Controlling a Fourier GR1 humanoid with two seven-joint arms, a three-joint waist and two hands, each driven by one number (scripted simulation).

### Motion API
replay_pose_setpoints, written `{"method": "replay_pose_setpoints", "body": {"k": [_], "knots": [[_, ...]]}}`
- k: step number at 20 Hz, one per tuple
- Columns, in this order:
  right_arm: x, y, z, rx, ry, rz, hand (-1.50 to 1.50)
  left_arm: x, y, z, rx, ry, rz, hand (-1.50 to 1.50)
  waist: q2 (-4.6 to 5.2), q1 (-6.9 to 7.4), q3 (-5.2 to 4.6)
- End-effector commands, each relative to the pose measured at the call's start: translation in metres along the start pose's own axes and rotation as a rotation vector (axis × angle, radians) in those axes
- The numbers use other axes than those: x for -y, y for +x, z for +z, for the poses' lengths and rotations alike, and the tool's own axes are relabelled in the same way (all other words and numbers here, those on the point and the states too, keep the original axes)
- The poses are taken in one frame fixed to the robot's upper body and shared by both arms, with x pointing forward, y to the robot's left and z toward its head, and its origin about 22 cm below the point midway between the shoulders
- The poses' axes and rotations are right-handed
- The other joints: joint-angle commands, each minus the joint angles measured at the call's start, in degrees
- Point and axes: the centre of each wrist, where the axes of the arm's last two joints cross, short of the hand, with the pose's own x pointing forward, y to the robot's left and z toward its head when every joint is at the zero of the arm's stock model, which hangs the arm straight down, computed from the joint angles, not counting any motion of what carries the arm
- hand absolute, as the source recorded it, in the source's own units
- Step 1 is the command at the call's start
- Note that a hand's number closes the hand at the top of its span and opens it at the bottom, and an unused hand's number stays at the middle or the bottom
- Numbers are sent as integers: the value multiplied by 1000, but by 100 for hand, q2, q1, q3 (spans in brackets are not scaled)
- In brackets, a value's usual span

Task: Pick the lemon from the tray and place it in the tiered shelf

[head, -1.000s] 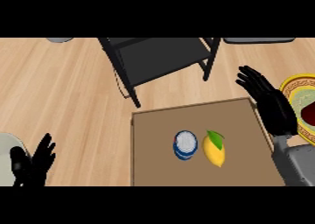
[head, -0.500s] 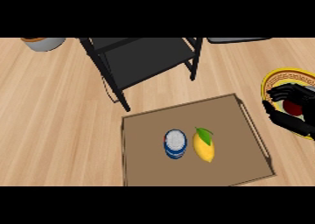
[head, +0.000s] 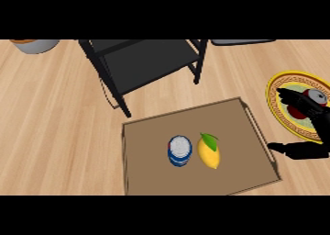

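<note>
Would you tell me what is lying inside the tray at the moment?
Inside the tray lie a lemon with a green leaf and, just left of it, a blue and white can. Nothing covers them; the right hand is beside the tray.

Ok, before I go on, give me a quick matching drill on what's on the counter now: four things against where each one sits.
Things:
1. lemon
2. blue and white can
3. tiered shelf
4. right hand

Places:
A. beyond the tray's far edge
B. on the tray, left of the fruit
C. over the yellow-rimmed plate, right of the tray
D. on the tray, right of the can

Pairs: 1-D, 2-B, 3-A, 4-C. The tray and plate serve as landmarks.
</note>
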Motion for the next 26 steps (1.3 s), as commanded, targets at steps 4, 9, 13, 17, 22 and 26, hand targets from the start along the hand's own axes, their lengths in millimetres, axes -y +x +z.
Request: {"method": "replay_pose_setpoints", "body": {"k": [4, 9, 13, 17, 22, 26], "knots": [[-1, 25, 2, -8, 223, 102, -150, 34, 91, -6, 476, -120, 30, 0, 24, -208, -152], [-6, 41, 3, -85, 251, 188, -150, 46, 86, -5, 476, -135, 32, 0, 30, -195, -159], [-7, 58, -3, -132, 191, 234, -150, 47, 89, -2, 494, -126, 33, 0, 44, -134, -154], [-11, 71, -8, -185, 159, 317, -150, 52, 89, -5, 495, -137, 14, 0, 58, -87, -167], [-39, 80, -8, -270, 197, 349, -150, 62, 89, -7, 500, -151, 22, 0, 72, 14, -170], [-51, 84, -7, -321, 219, 413, -150, 64, 92, -10, 498, -153, 4, 0, 93, 38, -155]]}}
